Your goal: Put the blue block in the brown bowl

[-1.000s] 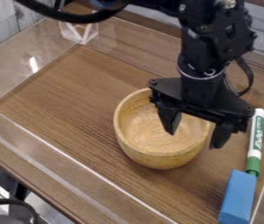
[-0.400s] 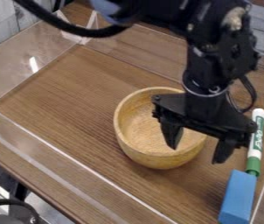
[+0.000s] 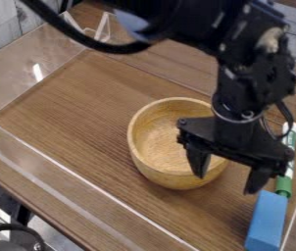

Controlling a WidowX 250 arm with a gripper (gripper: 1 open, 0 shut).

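The blue block [image 3: 266, 221] is a plain matte bright-blue bar lying flat on the wooden tabletop [image 3: 73, 108] at the lower right, its long axis running toward and away from the camera. The brown bowl [image 3: 158, 147] sits just left. Above, the black end effector [image 3: 226, 167] points down, fingers spread, released, grasping nothing.

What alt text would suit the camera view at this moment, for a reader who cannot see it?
A black robot gripper, jaws open and pointing down, hangs over the right rim of a round light-brown wooden bowl on a wood-grain table. A bright-blue rectangular block lies untouched at lower right, beside a green-and-white marker pen partly hidden by the gripper.
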